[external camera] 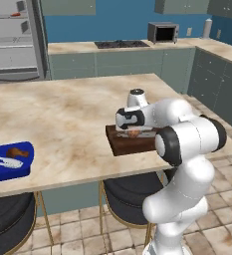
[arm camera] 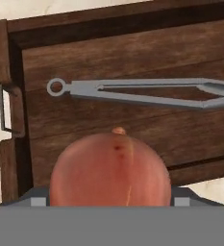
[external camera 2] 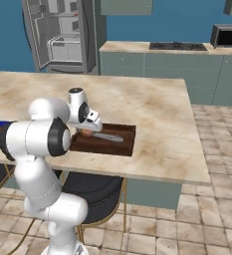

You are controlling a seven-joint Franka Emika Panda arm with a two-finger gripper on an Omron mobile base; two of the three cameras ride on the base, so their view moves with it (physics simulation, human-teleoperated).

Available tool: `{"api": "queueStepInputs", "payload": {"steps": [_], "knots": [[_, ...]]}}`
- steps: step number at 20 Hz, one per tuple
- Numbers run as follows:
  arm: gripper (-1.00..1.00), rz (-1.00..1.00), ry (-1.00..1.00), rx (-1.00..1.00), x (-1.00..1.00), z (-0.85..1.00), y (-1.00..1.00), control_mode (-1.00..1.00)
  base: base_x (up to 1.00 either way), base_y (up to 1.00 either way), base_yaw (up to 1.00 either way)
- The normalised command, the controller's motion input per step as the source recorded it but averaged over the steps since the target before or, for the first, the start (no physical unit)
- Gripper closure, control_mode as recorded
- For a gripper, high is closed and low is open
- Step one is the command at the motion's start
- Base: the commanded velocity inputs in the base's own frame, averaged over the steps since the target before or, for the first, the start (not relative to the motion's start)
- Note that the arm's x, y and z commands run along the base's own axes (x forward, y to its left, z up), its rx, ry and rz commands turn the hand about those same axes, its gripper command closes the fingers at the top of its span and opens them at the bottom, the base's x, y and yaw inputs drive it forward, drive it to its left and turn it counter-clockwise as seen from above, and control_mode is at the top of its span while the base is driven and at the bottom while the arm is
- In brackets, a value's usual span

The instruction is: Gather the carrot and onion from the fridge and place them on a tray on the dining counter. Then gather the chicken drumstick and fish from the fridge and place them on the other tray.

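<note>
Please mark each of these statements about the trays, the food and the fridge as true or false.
1. The onion is over the wooden tray. True.
2. The metal tongs lie in the blue tray. False: they lie in the wooden tray; the blue tray has tongs of its own.
3. The blue tray holds a chicken drumstick. True.
4. The fridge door is shut. False: it stands open, shelves showing.
5. The wooden tray sits beside the microwave. False: it is on the dining counter; the microwave is on the far counter.
</note>
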Motion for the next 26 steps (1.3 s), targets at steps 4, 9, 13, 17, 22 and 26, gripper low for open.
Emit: {"api": "queueStepInputs", "payload": {"steps": [4, 9, 13, 17, 22, 26], "knots": [[1.00, 0.02, 0.00, 0.01, 0.41, -0.30, 0.12, -1.00, 0.00, 0.00, 0.00], [1.00, 0.03, 0.00, 0.01, 0.26, -0.28, 0.14, -1.00, 0.00, 0.00, 0.00], [1.00, 0.03, 0.00, 0.02, 0.36, -0.28, 0.14, -1.00, 0.00, 0.00, 0.00], [1.00, 0.03, 0.00, 0.02, 0.38, -0.24, 0.11, -1.00, 0.00, 0.00, 0.00], [-1.00, 0.03, 0.00, 0.02, 0.34, -0.24, 0.11, -1.00, 0.00, 0.00, 0.00], [-1.00, 0.03, 0.00, 0.02, 0.08, -0.21, 0.03, -1.00, 0.00, 0.00, 0.00]]}}
